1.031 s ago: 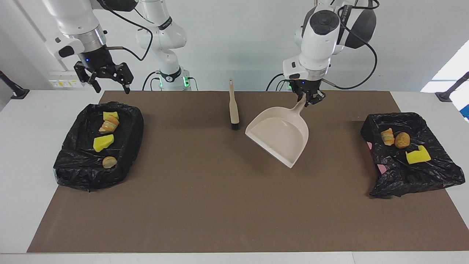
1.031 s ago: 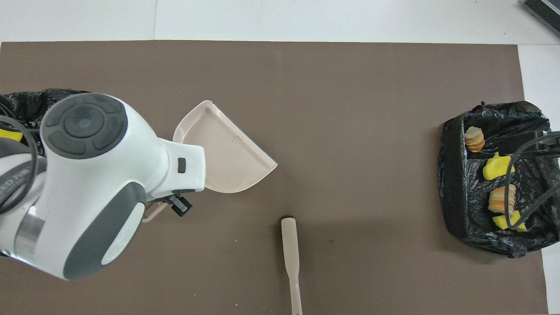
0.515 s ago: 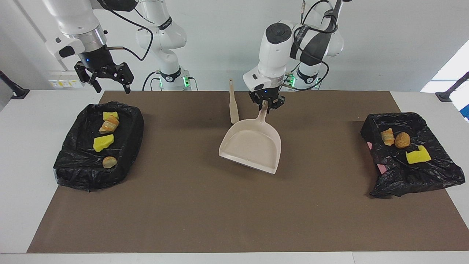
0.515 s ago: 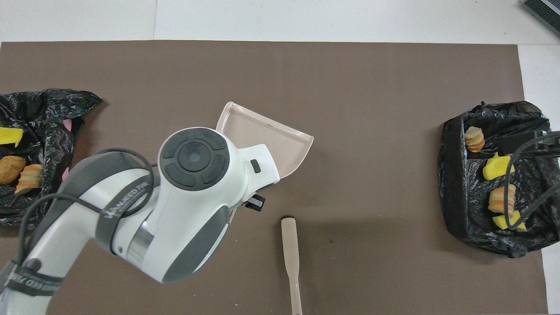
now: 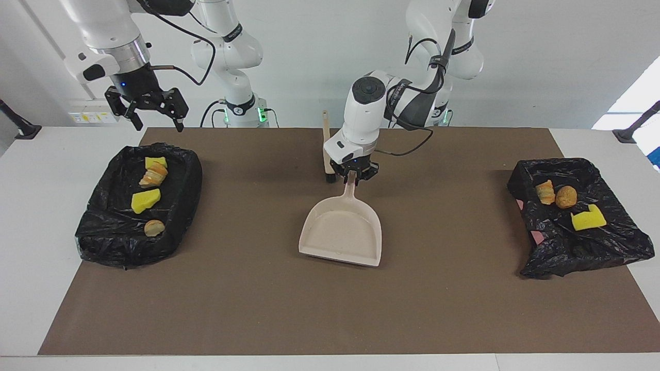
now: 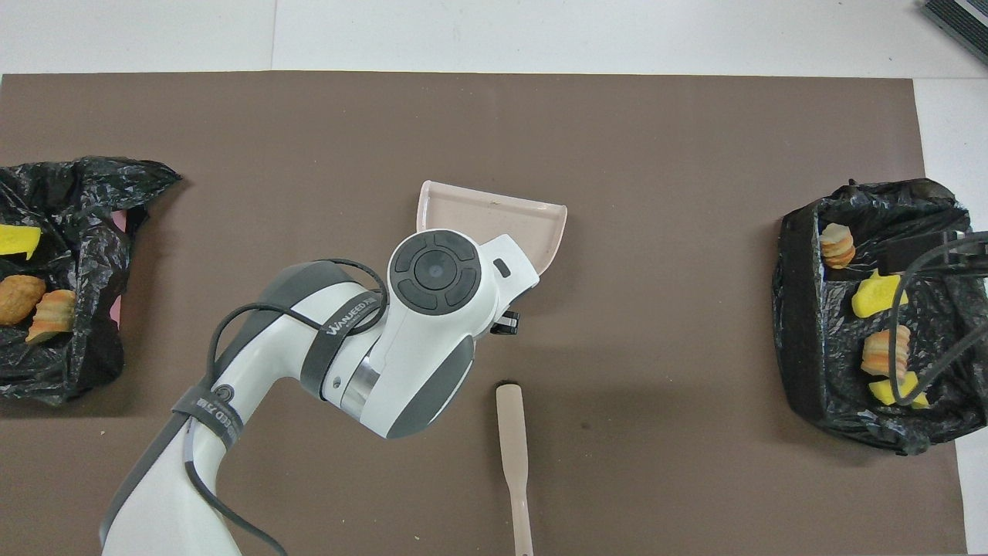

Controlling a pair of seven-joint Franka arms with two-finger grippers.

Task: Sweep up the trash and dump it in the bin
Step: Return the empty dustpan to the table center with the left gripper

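The left claw [image 5: 352,174], closed on the dustpan [image 5: 341,234] handle, has carried the empty pan from near the left arm's bin [image 5: 575,216] to mid-mat and set it about level, so the dump looks done. All trash [image 5: 146,200] lies in the two bins; the mat [image 5: 289,309] is bare, leaving room all round, with only the brush [image 6: 513,463] close. The right claw [image 5: 152,111] hangs open over its bin's [image 5: 103,242] rim.

White table [image 5: 31,216] under a brown mat [image 5: 289,304]

A dustpan is held just above the mat, and on the mat lie a brush [image 5: 328,154] and two black-lined bins [image 5: 139,242] [image 5: 577,247], one at each end.
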